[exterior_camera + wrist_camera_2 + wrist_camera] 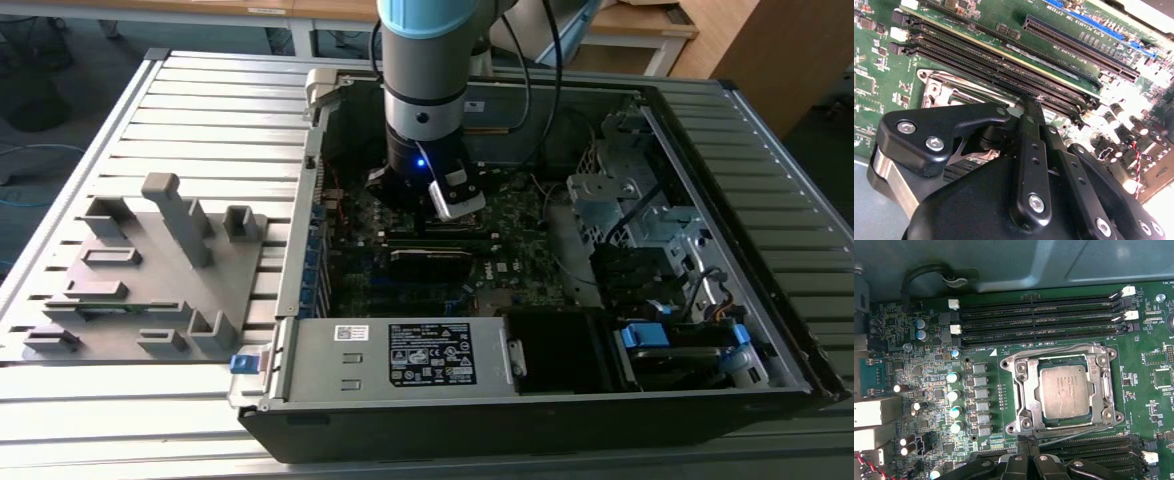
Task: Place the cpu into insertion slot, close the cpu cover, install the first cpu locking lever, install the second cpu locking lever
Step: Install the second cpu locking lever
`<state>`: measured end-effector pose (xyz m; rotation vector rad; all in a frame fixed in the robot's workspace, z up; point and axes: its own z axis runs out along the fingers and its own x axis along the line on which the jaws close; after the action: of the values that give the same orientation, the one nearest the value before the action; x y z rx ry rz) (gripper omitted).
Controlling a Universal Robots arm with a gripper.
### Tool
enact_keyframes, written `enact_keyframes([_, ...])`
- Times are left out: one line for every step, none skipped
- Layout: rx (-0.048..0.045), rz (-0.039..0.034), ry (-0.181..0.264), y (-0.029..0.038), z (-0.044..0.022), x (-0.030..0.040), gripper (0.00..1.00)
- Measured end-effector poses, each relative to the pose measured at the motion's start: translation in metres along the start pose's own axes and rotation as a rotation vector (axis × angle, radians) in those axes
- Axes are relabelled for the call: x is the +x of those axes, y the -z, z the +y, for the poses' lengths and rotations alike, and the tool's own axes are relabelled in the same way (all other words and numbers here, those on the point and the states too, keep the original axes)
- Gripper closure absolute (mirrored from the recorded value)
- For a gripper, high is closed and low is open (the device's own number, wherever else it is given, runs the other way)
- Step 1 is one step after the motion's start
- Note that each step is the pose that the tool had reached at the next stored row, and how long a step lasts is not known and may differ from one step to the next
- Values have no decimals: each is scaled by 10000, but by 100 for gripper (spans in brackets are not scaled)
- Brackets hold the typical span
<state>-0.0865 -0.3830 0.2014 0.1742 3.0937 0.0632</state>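
CPU [1064, 391], right of centre in first wrist view: seated in insertion slot [1030, 401], thin, light, rigid, fragile; edge hold only. Gripper [1028, 441], bottom centre: fingers closed together, empty.

Above cpu [1064, 391]: open, gripper [1027, 441] just beside the cover [1021, 390].
Flanks: memory slots [1039, 315] close on two sides of the socket.
Case [747, 140]: drive cage [627, 200] and cables [641, 270] crowd the exterior view's right.

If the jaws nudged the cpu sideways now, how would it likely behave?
The cpu looks like a stiff, flat metal-topped square, so it probably wouldn't bend or roll. It lies inside the insertion slot, whose rim would likely stop any slide. Its smooth top looks slippery.
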Motion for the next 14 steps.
enact_keyframes([-1,-1,-1,-1,0,3,90])
enact_keyframes([-1,-1,-2,-1,0,7,90])
enact_keyframes([0,0,0,0,-1,10,90])
enact_keyframes([1,1,0,0,-2,11,90])
enact_keyframes([1,1,1,0,-1,12,90])
enact_keyframes([1,1,1,0,-1,12,90])
enact_keyframes([0,0,0,0,-2,13,90])
enact_keyframes([1,1,0,0,-2,15,90])
enact_keyframes([1,1,0,0,-2,15,90])
enact_keyframes([0,0,0,0,-2,15,90])
enact_keyframes([1,1,0,0,-2,15,90])
enact_keyframes([0,1,0,0,-2,15,90])
enact_keyframes([1,0,-1,0,-2,16,90])
enact_keyframes([1,1,0,0,-2,17,90])
